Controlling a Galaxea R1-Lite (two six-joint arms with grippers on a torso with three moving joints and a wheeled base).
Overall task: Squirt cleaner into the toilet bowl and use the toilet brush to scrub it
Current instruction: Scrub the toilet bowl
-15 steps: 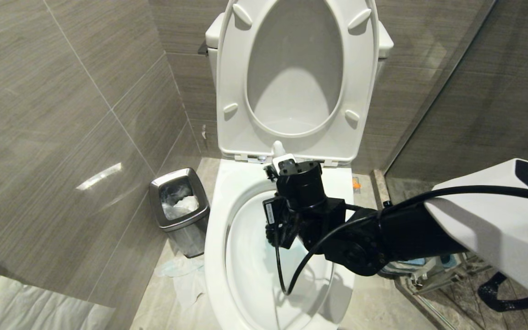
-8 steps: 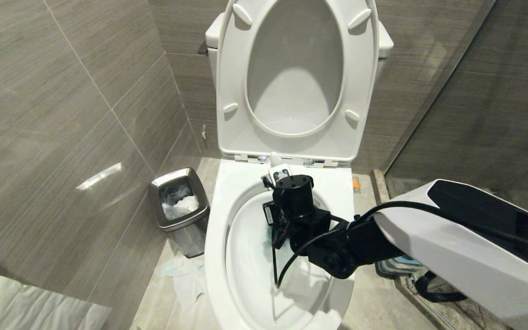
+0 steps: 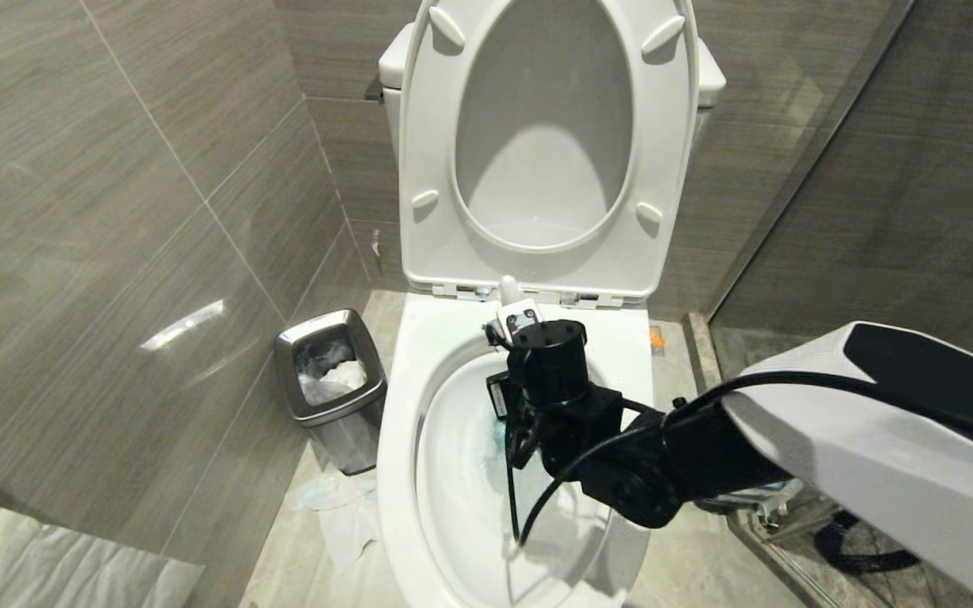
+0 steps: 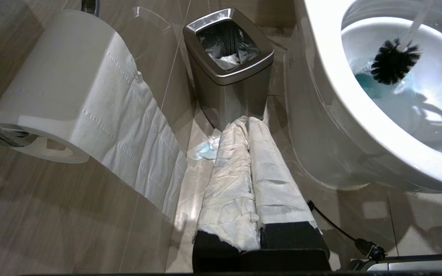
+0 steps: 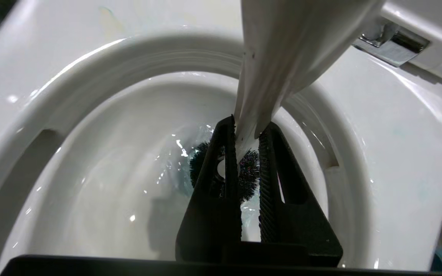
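Note:
The white toilet bowl (image 3: 394, 439) stands with its seat and lid raised. My right gripper (image 5: 247, 126) hangs over the basin, shut on the slim white handle (image 5: 282, 46) of the toilet brush. The black bristle head (image 4: 393, 61) is low in the basin, at the water. Teal-blue cleaner (image 4: 366, 86) tints the water beside the bristles. In the head view the handle's rounded end (image 3: 509, 290) sticks up behind my right wrist (image 3: 547, 350). My left gripper (image 4: 246, 120), its fingers wrapped in white paper, is shut and parked low beside the toilet.
A small steel waste bin (image 3: 330, 380) stands on the floor left of the toilet, with paper scraps (image 3: 343, 507) on the floor beside it. A toilet paper roll (image 4: 71, 96) hangs on the left wall. A glass shower wall (image 3: 833, 169) closes the right side.
My right wrist has dipped a little and tilted over the bowl with the brush, and the forearm has swung in the picture. The left arm has stayed still.

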